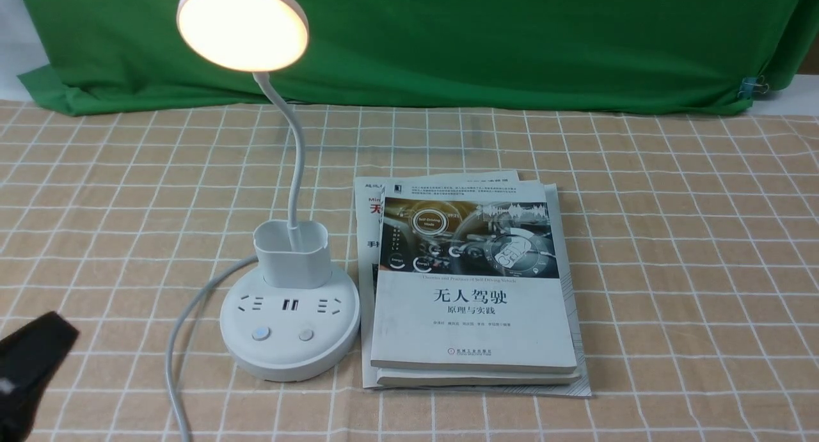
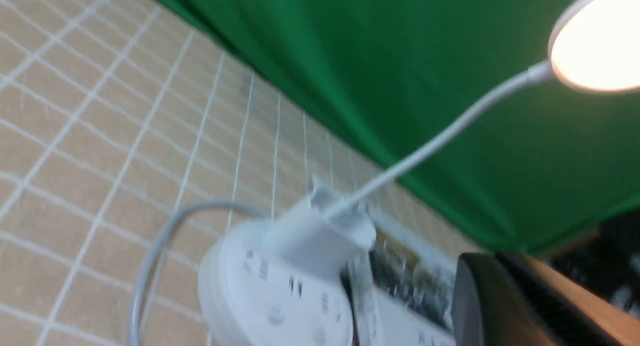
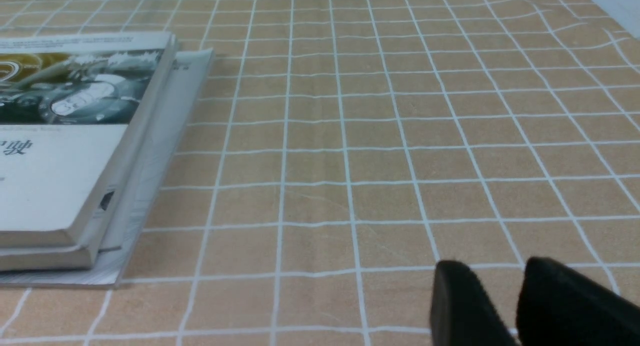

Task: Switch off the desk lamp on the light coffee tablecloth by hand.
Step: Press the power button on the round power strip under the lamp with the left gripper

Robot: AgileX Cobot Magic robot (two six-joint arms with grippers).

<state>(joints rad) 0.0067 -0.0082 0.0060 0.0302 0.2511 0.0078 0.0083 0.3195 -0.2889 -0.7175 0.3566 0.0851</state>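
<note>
The white desk lamp (image 1: 289, 330) stands on the light coffee tablecloth (image 1: 672, 237), left of centre. Its round head (image 1: 243, 25) glows lit. Two buttons (image 1: 260, 333) sit at the front of the base, and the white cord (image 1: 182, 339) trails off to the left and front. My left gripper (image 1: 54, 322) is at the lower left, well left of the base, and looks shut and empty. The blurred left wrist view shows the lamp (image 2: 280, 296) just ahead of that gripper (image 2: 475, 263). My right gripper (image 3: 492, 268) hovers over bare cloth, jaws slightly apart and empty. It does not show in the front view.
A stack of books (image 1: 473, 301) lies right beside the lamp base; it also shows in the right wrist view (image 3: 65, 150). A green backdrop cloth (image 1: 512, 45) hangs along the far edge, with a binder clip (image 1: 755, 85) at its right end.
</note>
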